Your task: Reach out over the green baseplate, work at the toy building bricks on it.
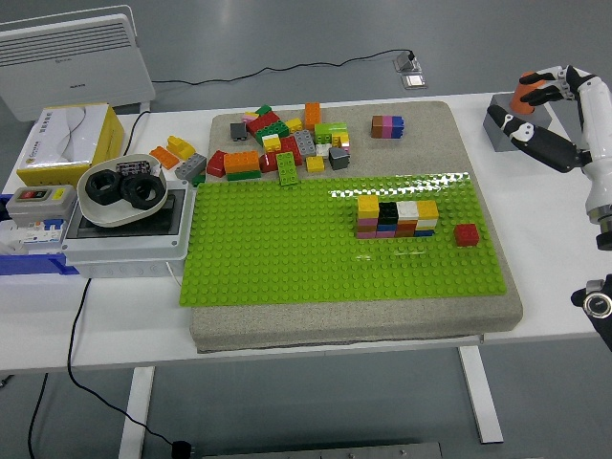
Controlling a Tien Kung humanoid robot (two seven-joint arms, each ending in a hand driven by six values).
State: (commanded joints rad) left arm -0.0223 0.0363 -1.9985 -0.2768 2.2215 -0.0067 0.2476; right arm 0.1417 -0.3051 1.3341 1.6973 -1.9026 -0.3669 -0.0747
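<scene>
Head view, the only one you have. Your right hand (553, 107) is at the upper right of the frame, off the mat, hanging over the grey block with the orange cylinder (529, 94) on the table's far right corner. Fingers look loosely spread, thumb apart from the rest, nothing between them. The left hand doesn't show.

The green baseplate (287, 258) fills the middle of the frame on a beige mat (430, 120). The built brick wall (397, 217) stands right of centre on it: several courses, yellow, black, white and yellow on top, long axis running left-right across the frame. A single red brick (466, 234) sits just beside its right end, apart from it, near the plate's right edge.

The relation that counts: the wall and red brick lie down and to the left of your right hand, well apart. That is the only hand in view, so I'd judge it does the reach. Coming from the right you meet the red brick first, then the wall end-on.

Loose bricks (277, 143) are piled on the mat above the plate's upper left, with a small multicoloured block (387, 125) alone top centre.

Surface: white table (124, 316), studded plate glaring near the wall top. Room: grey floor, a white heater (72, 57) upper left, a yellow box (67, 143), a bowl of black rings (122, 189) on a grey case at left.
</scene>
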